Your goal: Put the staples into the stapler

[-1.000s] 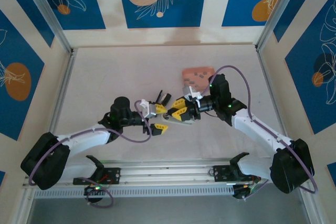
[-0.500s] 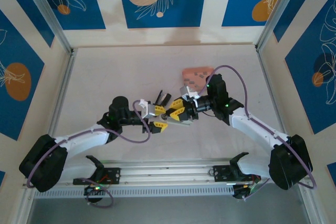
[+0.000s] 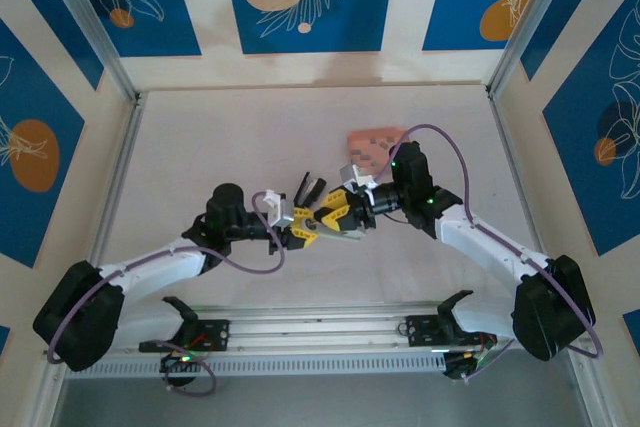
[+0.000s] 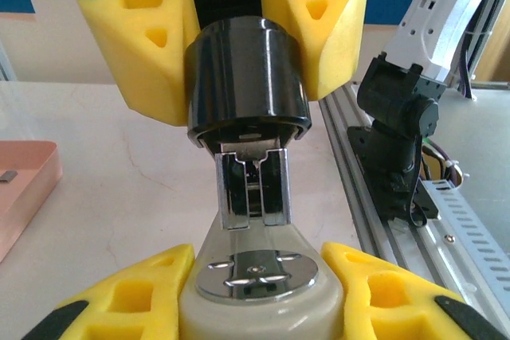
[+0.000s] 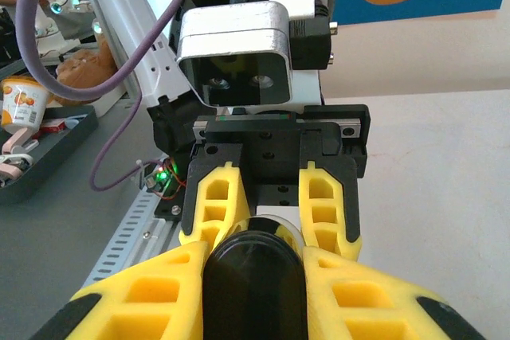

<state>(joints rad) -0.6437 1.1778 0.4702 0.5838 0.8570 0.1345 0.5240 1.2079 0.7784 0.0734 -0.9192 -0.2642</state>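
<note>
Stapler is held mid-desk between both arms. Right gripper jaws pinch the black top. Left gripper jaws hug the cream base, and both sides look in contact. Magazine channel is exposed and looks empty. Staples lie in the pink tray, 1 o'clock of the stapler, untouched.

Step, as I judge it: secure the opened stapler. To do it well, grip the base square and firm, keep the channel facing up, then free the right arm for a strip.

Hard to see: the channel interior is shadowed, the tray is cut off in the left wrist view, and the staple count is unclear.
</note>
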